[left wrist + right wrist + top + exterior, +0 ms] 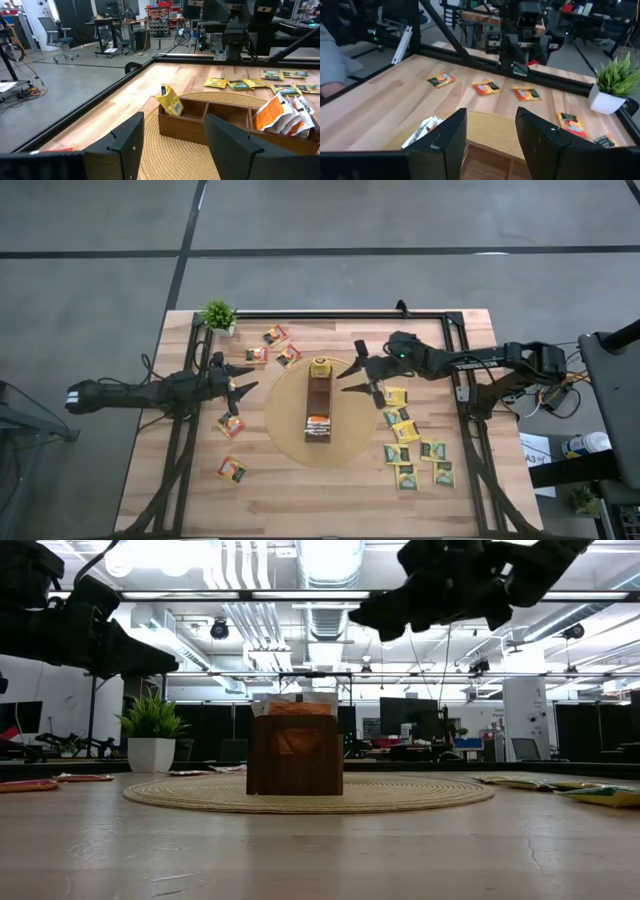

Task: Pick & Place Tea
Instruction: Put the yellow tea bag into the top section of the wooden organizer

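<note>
A long brown box (318, 400) lies on the round woven disc (285, 430) at mid table. A yellow tea sachet (170, 100) leans in its far compartment and orange ones (275, 115) stand in its near one. More tea lies flat on the wood: orange sachets (275, 334) on the left, yellow and green ones (405, 430) on the right. My right gripper (350, 375) hovers open just right of the box's far end, nothing between its fingers (445, 140). My left gripper (245, 377) waits open, left of the disc, above the table.
A small potted plant (218, 315) stands at the far left corner. Black frame rails (465, 395) run along the table's left, far and right sides. Bare wood lies along the near edge (320, 500).
</note>
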Controlling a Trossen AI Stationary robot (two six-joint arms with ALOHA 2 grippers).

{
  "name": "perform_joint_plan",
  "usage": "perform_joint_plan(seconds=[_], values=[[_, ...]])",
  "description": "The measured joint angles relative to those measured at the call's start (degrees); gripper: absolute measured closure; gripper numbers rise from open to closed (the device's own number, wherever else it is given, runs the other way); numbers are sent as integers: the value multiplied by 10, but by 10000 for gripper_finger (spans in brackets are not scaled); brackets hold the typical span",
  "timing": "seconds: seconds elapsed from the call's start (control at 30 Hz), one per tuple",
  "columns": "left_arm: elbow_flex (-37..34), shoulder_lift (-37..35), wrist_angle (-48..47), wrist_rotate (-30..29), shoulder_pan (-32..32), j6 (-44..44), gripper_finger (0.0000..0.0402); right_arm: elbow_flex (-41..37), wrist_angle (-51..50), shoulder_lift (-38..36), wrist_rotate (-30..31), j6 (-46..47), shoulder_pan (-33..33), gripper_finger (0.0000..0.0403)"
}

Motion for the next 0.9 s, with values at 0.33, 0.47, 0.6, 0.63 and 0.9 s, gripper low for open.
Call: perform_joint_plan(seconds=[0.33,0.47,0.6,0.63,0.9], values=[[0,0,0,0,0,0,199,-9,9,-12,-116,35,-1,236],[0,0,0,0,0,0,199,-10,87,6,-334,88,-1,236],[0,0,0,0,0,0,199,-10,224,22,-447,179,15,236],[0,0,0,0,0,0,199,-10,241,24,-451,190,20,236],[0,0,0,0,0,0,199,6,248,24,-482,193,53,245]])
